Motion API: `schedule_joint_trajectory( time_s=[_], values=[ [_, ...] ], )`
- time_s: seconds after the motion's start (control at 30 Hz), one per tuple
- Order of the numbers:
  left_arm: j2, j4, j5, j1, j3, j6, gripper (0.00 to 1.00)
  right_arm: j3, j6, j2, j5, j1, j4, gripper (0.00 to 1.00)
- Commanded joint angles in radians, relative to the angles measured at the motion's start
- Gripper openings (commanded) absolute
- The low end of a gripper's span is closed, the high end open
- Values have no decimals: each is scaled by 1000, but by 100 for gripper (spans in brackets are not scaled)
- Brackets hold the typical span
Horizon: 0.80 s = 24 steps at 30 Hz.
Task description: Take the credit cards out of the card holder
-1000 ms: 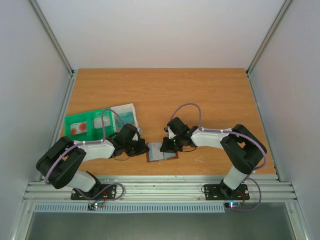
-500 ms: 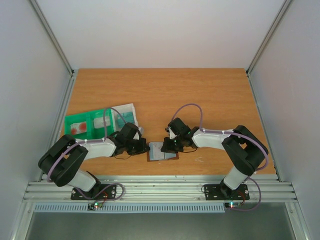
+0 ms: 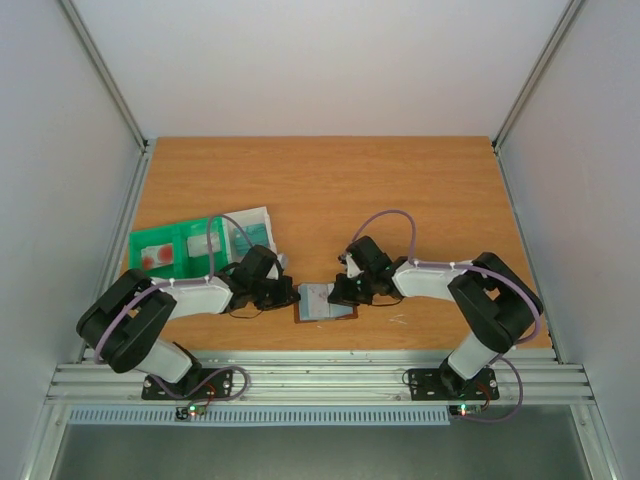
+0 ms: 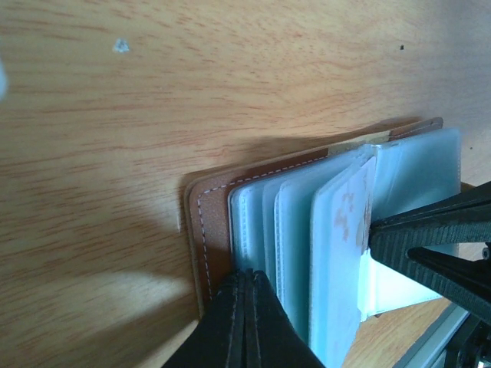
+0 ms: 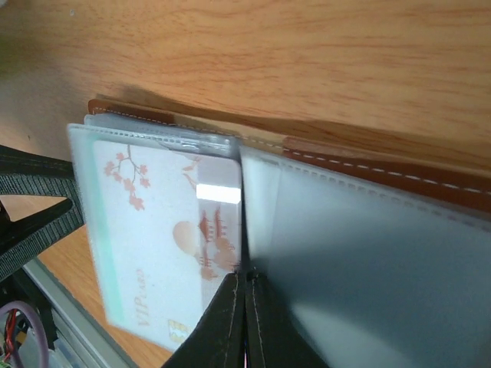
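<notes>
The card holder (image 3: 325, 303) lies open near the table's front edge, brown leather (image 4: 211, 211) with clear sleeves (image 4: 295, 245) fanned out. A white credit card (image 5: 165, 230) printed with red blossoms sits inside one sleeve, and a teal-green strip runs along its outer edge. My left gripper (image 3: 290, 296) is shut, and its tips (image 4: 247, 280) press on the holder's left side by the sleeves. My right gripper (image 3: 341, 292) is shut too. Its tips (image 5: 245, 277) meet at the fold, right at the inner edge of the card's sleeve. I cannot tell whether they pinch anything.
A green and clear compartment tray (image 3: 165, 250) with its clear lid (image 3: 250, 228) stands behind the left arm. The metal rail (image 3: 320, 375) of the table's front edge runs just below the card holder. Each gripper's fingers show in the other's wrist view.
The right gripper's jaws have closed and its wrist has shifted slightly to the right. The left arm and the card holder have hardly moved.
</notes>
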Motion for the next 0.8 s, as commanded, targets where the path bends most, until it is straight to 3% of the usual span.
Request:
schedule_joint_trajectory(
  time_s=[0.0,0.2,0.5,0.77],
  values=[
    [31,-89,-54,-7,-10,25,0,-35,10,-45,6,-21,-11,1],
    [27,-92,-56,-7,-12,27,0,-77,60,-26,-83,-56,94,2],
    [28,-85,-51,-7,-11,25,0,-78,90,36,-119,-56,168,16],
    [31,-80,-45,-7,-11,27,0,-75,101,86,-132,-57,200,15]
  ],
)
